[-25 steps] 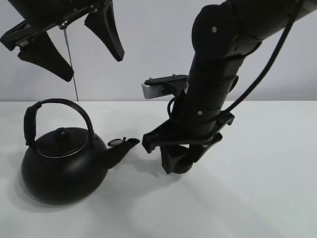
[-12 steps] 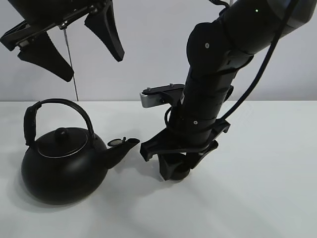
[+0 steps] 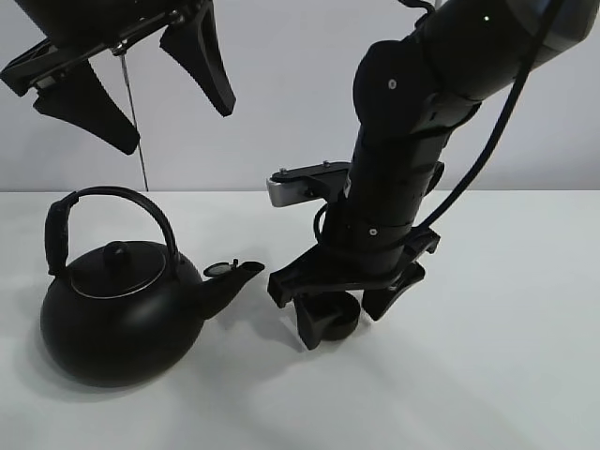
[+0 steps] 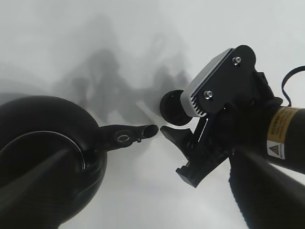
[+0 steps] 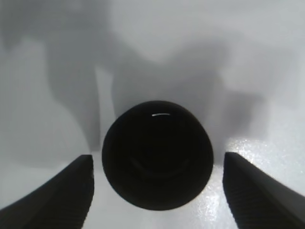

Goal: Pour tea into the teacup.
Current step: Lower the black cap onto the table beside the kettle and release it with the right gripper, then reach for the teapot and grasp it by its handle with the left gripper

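The small matte black teacup (image 3: 339, 317) stands on the white table just right of the kettle's spout (image 3: 234, 272). My right gripper (image 3: 343, 324) is open, with a finger on each side of the cup and a gap to it. The right wrist view shows the cup (image 5: 157, 155) from above between my spread fingers (image 5: 52, 195); its inside looks dark. The big black kettle (image 3: 117, 314) with an arched handle sits at the left. My left gripper (image 3: 176, 127) is open and empty, high above the kettle. The left wrist view shows the kettle (image 4: 43, 143) and the cup (image 4: 172, 107).
The white table (image 3: 506, 356) stretches to the right and front of the cup. A thin cable (image 3: 136, 131) hangs behind the kettle. My right arm (image 3: 403, 169) rises above the cup.
My right gripper carried the teacup a little down, then opened; the cup now stands free on the table. The left arm and kettle have not moved.
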You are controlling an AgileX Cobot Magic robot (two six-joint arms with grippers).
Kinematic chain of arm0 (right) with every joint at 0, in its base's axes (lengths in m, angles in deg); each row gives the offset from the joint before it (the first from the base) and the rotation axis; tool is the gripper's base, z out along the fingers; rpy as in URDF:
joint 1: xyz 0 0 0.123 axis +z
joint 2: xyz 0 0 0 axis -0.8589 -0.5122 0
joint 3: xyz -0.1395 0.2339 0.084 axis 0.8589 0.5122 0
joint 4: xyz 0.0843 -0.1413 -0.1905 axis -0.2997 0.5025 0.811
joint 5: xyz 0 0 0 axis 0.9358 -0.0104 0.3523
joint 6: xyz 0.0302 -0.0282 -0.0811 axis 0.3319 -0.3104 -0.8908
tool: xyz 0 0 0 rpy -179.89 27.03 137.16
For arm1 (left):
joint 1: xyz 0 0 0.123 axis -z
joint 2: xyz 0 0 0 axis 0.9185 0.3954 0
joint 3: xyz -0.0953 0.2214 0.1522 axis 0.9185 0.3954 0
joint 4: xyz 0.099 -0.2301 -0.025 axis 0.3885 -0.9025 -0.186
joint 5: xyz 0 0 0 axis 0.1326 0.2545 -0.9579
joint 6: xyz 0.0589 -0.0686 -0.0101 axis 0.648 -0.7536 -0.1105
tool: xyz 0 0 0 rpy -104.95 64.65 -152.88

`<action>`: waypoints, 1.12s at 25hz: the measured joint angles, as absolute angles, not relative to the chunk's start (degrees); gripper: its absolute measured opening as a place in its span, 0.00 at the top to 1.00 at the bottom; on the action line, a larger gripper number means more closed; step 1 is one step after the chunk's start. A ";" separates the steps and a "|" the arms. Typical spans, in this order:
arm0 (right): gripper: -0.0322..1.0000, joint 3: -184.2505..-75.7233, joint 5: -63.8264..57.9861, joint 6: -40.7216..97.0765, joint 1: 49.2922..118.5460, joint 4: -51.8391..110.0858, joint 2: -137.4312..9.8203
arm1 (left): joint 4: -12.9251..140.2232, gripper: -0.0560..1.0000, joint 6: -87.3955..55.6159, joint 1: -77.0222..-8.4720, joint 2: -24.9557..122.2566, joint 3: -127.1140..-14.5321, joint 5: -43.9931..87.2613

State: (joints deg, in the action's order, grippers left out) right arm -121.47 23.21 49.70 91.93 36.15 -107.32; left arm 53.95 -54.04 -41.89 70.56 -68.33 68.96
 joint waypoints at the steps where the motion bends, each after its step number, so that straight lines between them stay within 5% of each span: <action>1: 0.46 -121.47 23.41 49.75 91.93 36.15 -107.09 | 53.95 0.35 -54.04 -41.89 70.56 -68.33 68.96; 8: 0.43 -121.47 28.11 53.85 90.82 37.02 -100.25 | 53.95 0.35 -54.04 -41.89 70.56 -68.33 68.96; 19: 0.42 -121.47 34.60 61.42 74.73 28.89 -81.77 | 53.95 0.35 -54.04 -41.89 70.56 -68.33 68.96; 28: 0.42 -121.40 34.96 61.36 73.76 24.39 -78.72 | 53.95 0.35 -54.04 -41.89 70.56 -68.33 68.96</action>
